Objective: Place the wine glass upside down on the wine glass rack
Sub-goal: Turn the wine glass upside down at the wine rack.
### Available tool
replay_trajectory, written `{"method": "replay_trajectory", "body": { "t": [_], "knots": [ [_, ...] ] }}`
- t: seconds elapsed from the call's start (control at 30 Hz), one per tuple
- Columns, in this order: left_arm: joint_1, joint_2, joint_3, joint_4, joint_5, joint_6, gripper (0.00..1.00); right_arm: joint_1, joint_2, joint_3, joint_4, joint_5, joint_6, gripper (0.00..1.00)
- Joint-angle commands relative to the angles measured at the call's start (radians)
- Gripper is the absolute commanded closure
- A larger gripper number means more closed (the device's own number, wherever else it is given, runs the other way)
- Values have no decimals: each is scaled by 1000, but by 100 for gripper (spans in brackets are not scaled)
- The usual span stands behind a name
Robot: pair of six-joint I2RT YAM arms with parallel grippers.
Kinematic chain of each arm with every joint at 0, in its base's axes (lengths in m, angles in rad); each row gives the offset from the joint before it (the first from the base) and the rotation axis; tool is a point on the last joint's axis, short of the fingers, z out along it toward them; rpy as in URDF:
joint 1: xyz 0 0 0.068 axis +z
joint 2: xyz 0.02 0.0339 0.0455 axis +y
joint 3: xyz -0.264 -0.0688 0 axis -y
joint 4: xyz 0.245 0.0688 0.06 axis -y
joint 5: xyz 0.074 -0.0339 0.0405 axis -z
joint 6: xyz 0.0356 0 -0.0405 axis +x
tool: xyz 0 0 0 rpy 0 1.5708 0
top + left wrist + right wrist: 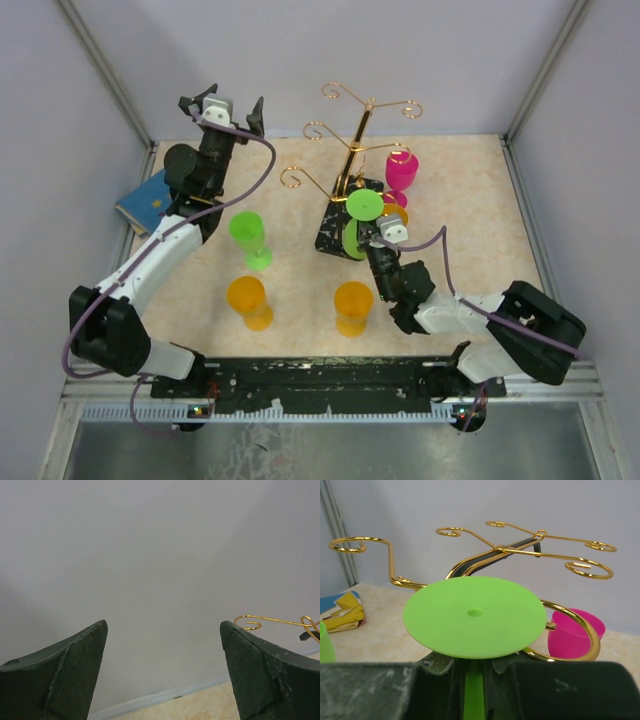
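My right gripper (377, 236) is shut on the stem of a green wine glass (364, 205) and holds it upside down, foot up, over the near side of the rack's black marbled base (331, 232). In the right wrist view the round green foot (475, 616) fills the middle above my gripper (481, 677). The gold wire rack (520, 550) spreads behind it, and one curled arm (580, 630) lies just right of the foot. The rack (356, 140) stands at the table's back middle. My left gripper (228, 110) is raised at the back left, open and empty (162, 630).
A pink glass (401, 172) stands at the rack's right side, also in the right wrist view (572, 635). A green glass (247, 235) and two orange glasses (248, 300) (352, 305) stand on the near table. A blue booklet (150, 200) lies at the left edge.
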Motion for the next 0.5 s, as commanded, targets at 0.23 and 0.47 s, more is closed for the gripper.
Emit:
{"method": "replay_trajectory", "body": {
  "t": [0.23, 0.47],
  "knots": [
    [6, -28, -29, 42, -20, 9, 1, 0, -1, 33, -20, -39, 10, 97],
    [6, -37, -34, 36, -20, 12, 1, 0, -60, 51, -156, -132, 22, 100]
  ]
}}
